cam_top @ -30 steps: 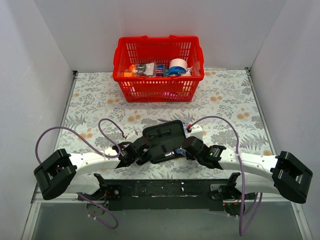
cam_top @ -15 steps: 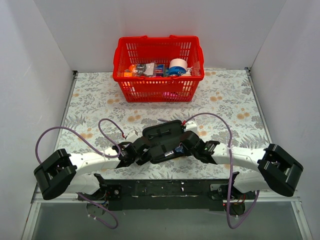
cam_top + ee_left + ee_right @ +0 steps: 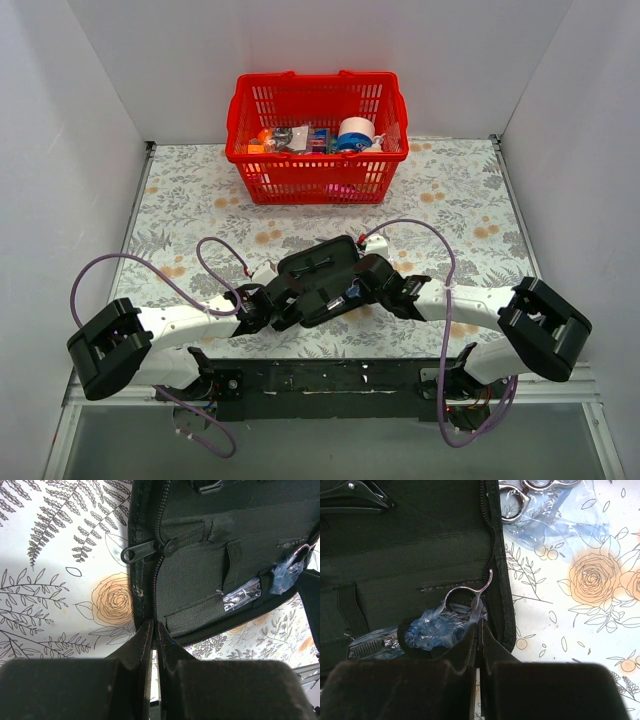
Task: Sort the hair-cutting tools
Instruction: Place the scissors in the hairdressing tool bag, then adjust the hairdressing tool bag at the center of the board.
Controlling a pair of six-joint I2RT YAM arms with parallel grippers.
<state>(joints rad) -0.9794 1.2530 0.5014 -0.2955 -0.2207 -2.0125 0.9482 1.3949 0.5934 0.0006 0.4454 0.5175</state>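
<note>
Fingertips of my right gripper [image 3: 477,624] are pressed together with barely a gap. They pinch the blue film of the wrapped scissors [image 3: 470,595] just below the silver loop, where the tool lies on the open pouch [image 3: 420,555] beside the zipper edge. My left gripper [image 3: 152,627] is likewise closed tight, clamped on the pouch's rim close under the zipper pull [image 3: 132,555]. A second pair of scissors [image 3: 517,502] lies outside the pouch on the flowered table [image 3: 580,630]. To do this step well, I judge I should make sure I have metal and not only film, since the wrap could slide off. Then I should move slowly along the lining while my left side pins the pouch down. Both my forearms lie low over the near edge, reaching inward and meeting at the pouch, wrists tipped down.
</note>
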